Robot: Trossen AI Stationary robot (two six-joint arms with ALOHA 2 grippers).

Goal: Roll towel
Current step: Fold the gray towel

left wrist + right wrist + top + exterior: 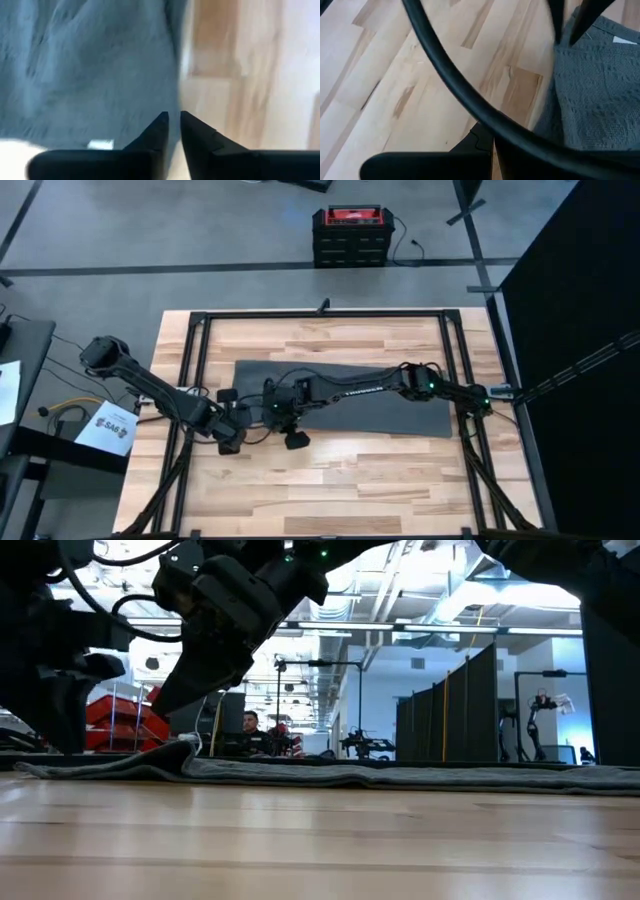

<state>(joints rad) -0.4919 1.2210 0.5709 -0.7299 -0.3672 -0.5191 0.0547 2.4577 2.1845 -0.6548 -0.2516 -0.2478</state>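
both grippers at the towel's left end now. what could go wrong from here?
1. The towel lies almost flat, with only its left edge slightly lifted in the low view. A pinch on just the edge may slip or start a skewed roll.
2. The left gripper and right gripper crowd one corner, so the arms may collide.
3. A black cable crosses the right wrist view and could snag.

Towel [400, 405] – dark grey, textured knit pattern; table [350, 480] – pale wood planks; arms black.
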